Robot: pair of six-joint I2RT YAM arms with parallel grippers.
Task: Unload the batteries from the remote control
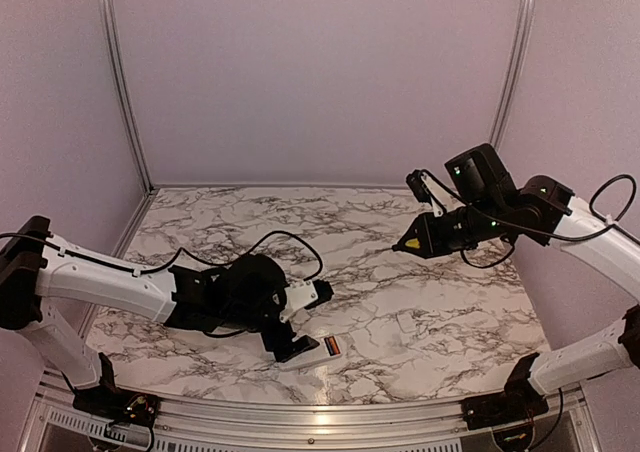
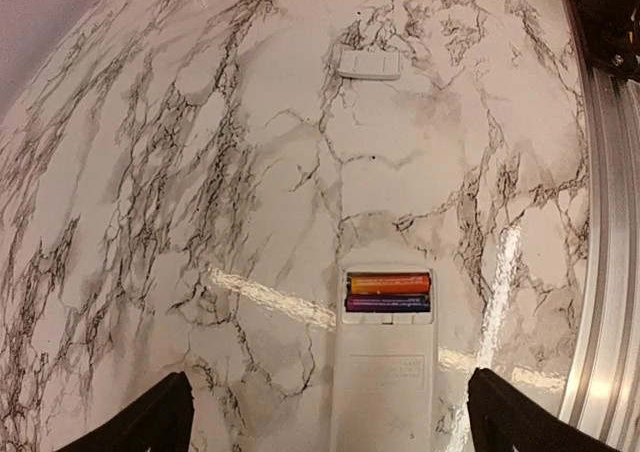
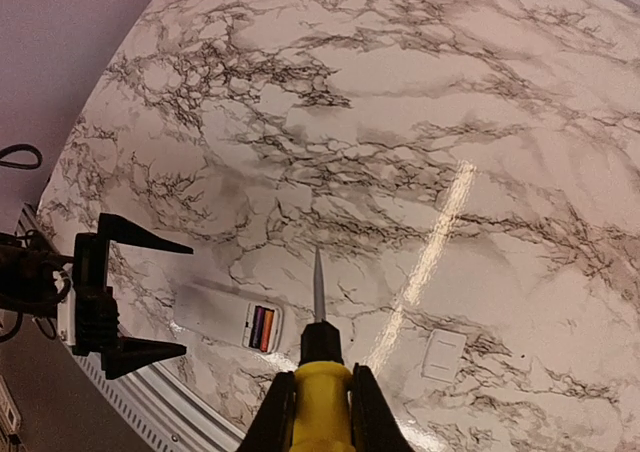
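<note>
Right wrist view is showing the right gripper (image 3: 320, 417) clamping the screwdriver (image 3: 321, 344), hovering well to the side of the remote control (image 2: 385, 392). The left gripper (image 2: 325, 387) is straddling the remote, spread wide, grasping nothing. The cover plate (image 2: 369, 64) is lying well beyond the remote. Both batteries (image 2: 389, 293) are sitting inside it, not yet removed.

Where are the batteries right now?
In the left wrist view, the batteries lie side by side in the open end of the remote control, under the open left claw.

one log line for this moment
left gripper open astride remote | batteries in remote | cover off | right gripper shut on screwdriver, in air
</note>
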